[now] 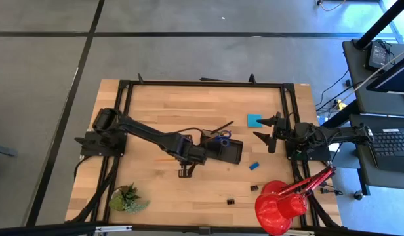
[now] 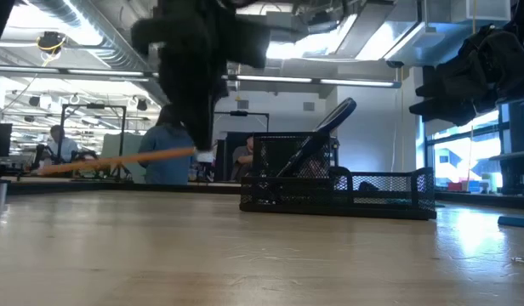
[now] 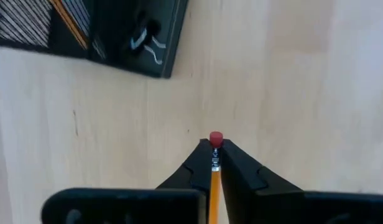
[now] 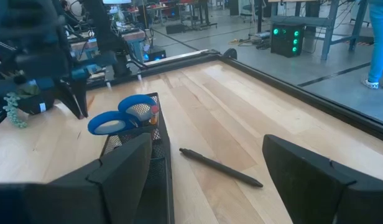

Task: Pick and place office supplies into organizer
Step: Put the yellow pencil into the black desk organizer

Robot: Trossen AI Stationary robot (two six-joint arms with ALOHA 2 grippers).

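Observation:
My left gripper (image 1: pixel 185 172) hovers over the table just near-left of the organizer (image 1: pixel 226 151), shut on an orange pencil (image 2: pixel 117 160) with a red eraser (image 3: pixel 215 137). The organizer is a black mesh tray (image 2: pixel 347 191). It holds the blue-handled scissors (image 4: pixel 120 115) and another orange pencil (image 3: pixel 70 22). A black pen (image 4: pixel 219 167) lies on the table at the organizer's far side. The blue note pad (image 1: pixel 254 120), the tiny blue eraser (image 1: pixel 254 166) and two binder clips (image 1: pixel 254 188) lie flat on the table. My right gripper (image 1: pixel 267 134) waits open, right of the organizer. My left gripper pinches the pencil between its two fingertips (image 3: pixel 201 163), just behind the metal band (image 3: pixel 215 160) at the eraser end. The red eraser pokes out past the tips. The fingers come from above, pointing down. The pencil is lifted clear, nearly level, its long end (image 2: pixel 49 167) sticking out sideways.
A red desk lamp (image 1: pixel 281 204) stands at the near right corner and a small green plant (image 1: pixel 128 198) at the near left. A black frame (image 1: pixel 123 105) rims the table. Bare wood lies left of the organizer. People show in the room beyond.

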